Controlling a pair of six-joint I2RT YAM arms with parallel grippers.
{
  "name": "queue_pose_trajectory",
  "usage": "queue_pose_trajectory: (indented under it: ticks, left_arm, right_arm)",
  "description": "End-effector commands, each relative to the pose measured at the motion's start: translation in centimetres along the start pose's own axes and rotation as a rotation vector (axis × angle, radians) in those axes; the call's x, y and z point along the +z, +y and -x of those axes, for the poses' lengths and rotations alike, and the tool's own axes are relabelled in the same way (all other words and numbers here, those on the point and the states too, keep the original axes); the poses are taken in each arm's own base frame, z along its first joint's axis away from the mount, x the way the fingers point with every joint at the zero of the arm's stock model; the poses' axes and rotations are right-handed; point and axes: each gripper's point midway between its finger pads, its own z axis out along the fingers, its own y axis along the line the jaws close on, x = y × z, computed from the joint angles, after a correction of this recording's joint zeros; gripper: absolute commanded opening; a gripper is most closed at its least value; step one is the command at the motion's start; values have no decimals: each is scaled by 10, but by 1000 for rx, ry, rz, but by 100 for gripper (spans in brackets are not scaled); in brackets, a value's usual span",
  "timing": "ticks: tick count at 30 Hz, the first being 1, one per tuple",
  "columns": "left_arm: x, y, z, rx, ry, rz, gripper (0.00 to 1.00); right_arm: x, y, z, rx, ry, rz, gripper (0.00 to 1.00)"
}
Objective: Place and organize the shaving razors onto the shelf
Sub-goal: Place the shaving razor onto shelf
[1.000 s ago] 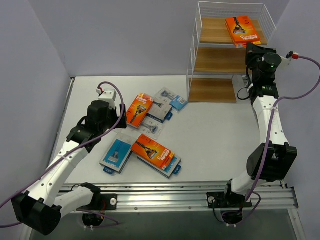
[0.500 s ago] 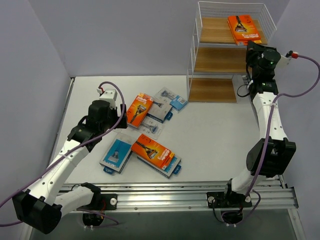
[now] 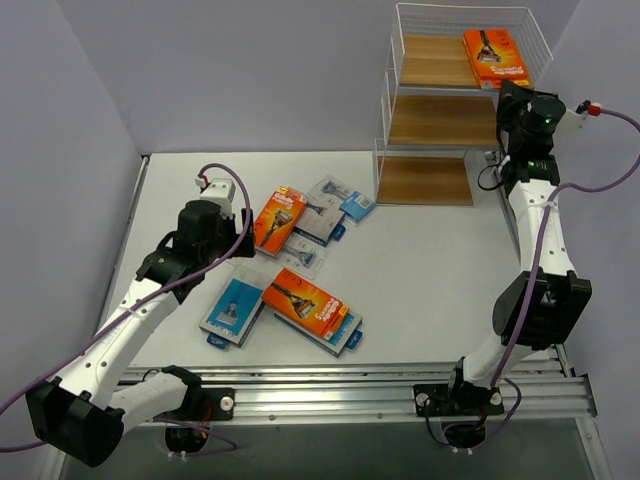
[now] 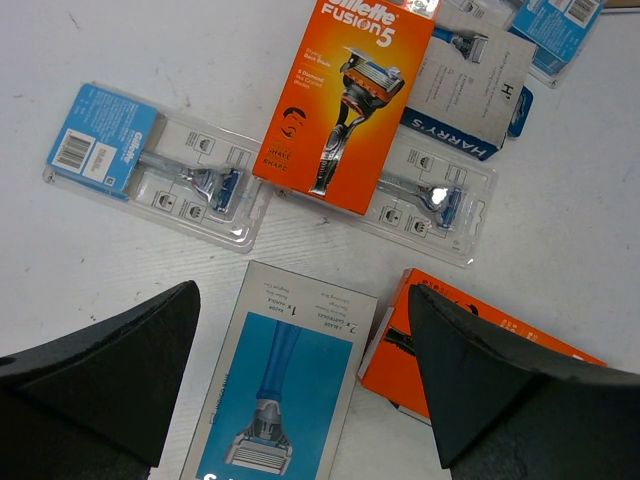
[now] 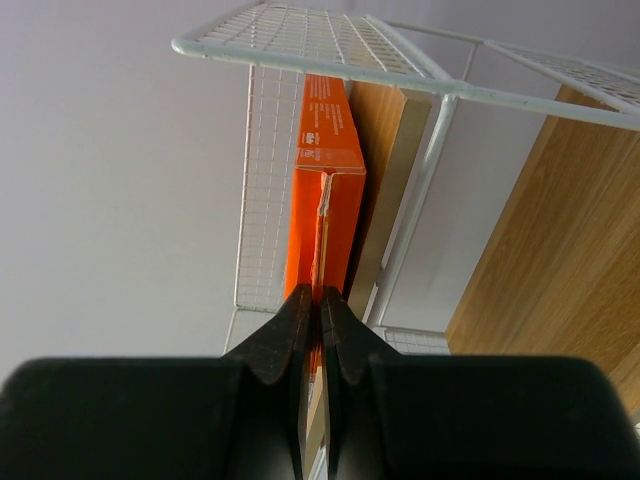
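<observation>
The shelf (image 3: 440, 120) stands at the back right, a white wire rack with wooden tiers. An orange razor pack (image 3: 494, 57) lies on its top tier, and my right gripper (image 3: 514, 95) is shut on that pack's near edge. Seen from the right wrist, the pack (image 5: 325, 190) is edge-on under the wire rim (image 5: 320, 45), with the fingertips (image 5: 300, 310) pinching its thin flap. My left gripper (image 3: 238, 252) hangs open over loose razor packs on the table. Below its spread fingers (image 4: 302, 295) lie a blue-and-grey box (image 4: 285, 390), an orange pack (image 4: 350, 100) and a clear blister pack (image 4: 160, 165).
The table also holds a grey box (image 3: 318, 215), a small blue pack (image 3: 357, 206), a blister pack (image 3: 303, 255) and an orange box (image 3: 310, 303) lying on another box. The shelf's middle and bottom (image 3: 425, 180) tiers show bare wood. Grey walls close in both sides.
My right gripper has shifted slightly to the right, carrying the orange pack farther onto the top tier toward its right side. The left arm has stayed put.
</observation>
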Motion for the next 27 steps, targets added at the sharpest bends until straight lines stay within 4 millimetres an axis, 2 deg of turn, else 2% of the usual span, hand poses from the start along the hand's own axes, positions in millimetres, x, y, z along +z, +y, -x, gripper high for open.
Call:
queue_pose_trajectory:
  ticks: [1, 7, 18, 27]
  left_arm:
    - [0, -7, 8, -7, -24, -29, 94]
    - [0, -7, 8, -7, -24, -29, 94]
    - [2, -7, 6, -4, -17, -27, 94]
    - [4, -7, 5, -1, -11, -25, 94]
  right_arm:
    - [3, 13, 17, 7, -57, 20, 0]
    - [6, 4, 25, 11, -74, 3, 0]
    - [13, 3, 33, 22, -92, 10, 0]
    - [17, -5, 38, 23, -105, -6, 0]
